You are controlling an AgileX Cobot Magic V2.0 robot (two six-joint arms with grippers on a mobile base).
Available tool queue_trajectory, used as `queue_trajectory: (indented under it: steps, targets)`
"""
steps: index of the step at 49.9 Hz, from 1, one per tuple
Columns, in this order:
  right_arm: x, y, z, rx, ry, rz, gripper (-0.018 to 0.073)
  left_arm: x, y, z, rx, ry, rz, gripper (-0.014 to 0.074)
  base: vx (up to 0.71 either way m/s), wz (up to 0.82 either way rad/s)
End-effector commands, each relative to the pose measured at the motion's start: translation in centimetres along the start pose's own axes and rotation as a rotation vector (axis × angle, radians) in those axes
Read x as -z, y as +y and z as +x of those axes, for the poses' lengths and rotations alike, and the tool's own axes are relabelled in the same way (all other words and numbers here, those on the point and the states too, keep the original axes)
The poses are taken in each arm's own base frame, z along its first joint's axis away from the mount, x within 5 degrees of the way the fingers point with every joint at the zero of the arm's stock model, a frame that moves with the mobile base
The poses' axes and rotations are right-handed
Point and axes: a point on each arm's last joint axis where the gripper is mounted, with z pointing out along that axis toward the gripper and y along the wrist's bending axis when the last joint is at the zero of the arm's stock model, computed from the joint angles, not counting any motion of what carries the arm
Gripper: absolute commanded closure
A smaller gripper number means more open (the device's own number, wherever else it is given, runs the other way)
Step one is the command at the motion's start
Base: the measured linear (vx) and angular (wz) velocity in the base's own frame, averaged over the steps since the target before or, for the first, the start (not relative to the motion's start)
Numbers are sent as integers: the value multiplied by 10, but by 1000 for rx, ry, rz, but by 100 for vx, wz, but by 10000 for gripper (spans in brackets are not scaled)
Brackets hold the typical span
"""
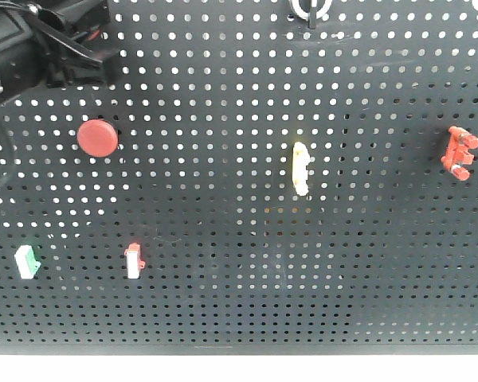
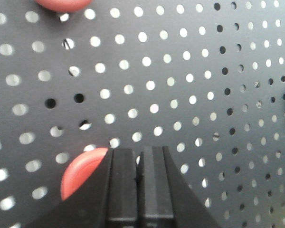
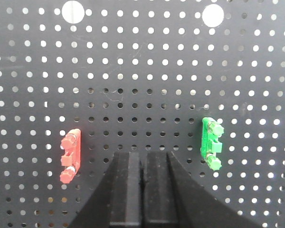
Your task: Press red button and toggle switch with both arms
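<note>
A: Surface: a dark perforated counter [image 1: 239, 310] filled your front view, light showing through the holes. A white strip ran under its lower edge.

B: Agreed. Your left arm [image 1: 40, 40] sat in the upper left corner, with a lone red disc [image 1: 99, 138] just below it.

A: Your left fingers [image 2: 123, 185] were clenched pad to pad, gripping nothing. The red button [image 2: 83, 173] lay just beside them, on the picture's left, its edge hidden behind one finger. Contact: couldn't tell.

B: A second red disc [image 2: 61, 4] cut the top edge of that wrist view. Which of the two matched the front view's disc, couldn't tell.

A: The toggle switch [image 1: 309, 9] sat at the front view's top edge, cropped, a short dark stub below the ring. It was above the yellow-and-white rocker [image 1: 300, 168] and well apart from your left arm.

B: Your right fingers [image 3: 128, 190] were clenched too, and empty. They sat between a red clip [image 3: 70, 156] and a green clip [image 3: 212, 142], touching neither.

A: Room: bare counter ran from the rocker to a red clip near the right edge. A green-and-white switch [image 1: 25, 261] and a red-and-white switch [image 1: 133, 260] sat low on the left.
</note>
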Motion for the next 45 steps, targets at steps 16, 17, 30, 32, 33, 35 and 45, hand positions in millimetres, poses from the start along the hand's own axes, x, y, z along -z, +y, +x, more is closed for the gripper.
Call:
queue_trajectory:
  steps: [16,17,30,32,33,35,45]
  targets:
    - [1,-1,-20,12,-119,4,559,90,0,-7,9,-112,-7,594,0,0]
    - [1,-1,-20,12,-119,4,559,95,0,-7,9,-119,-7,594,0,0]
    - [-7,18,-27,80,-229,-125,559,117,-1,0,9,-117,-7,594,0,0]
    - [-11,25,-29,94,-254,-169,559,117,-1,0,9,-118,-7,594,0,0]
    - [-12,28,-31,94,-266,-189,559,117,-1,0,9,-120,-7,594,0,0]
    - [-15,34,-35,96,-279,-224,559,117,-1,0,9,-120,-7,594,0,0]
    - [-39,71,-63,78,-334,-392,559,117,-1,0,9,-119,-7,594,0,0]
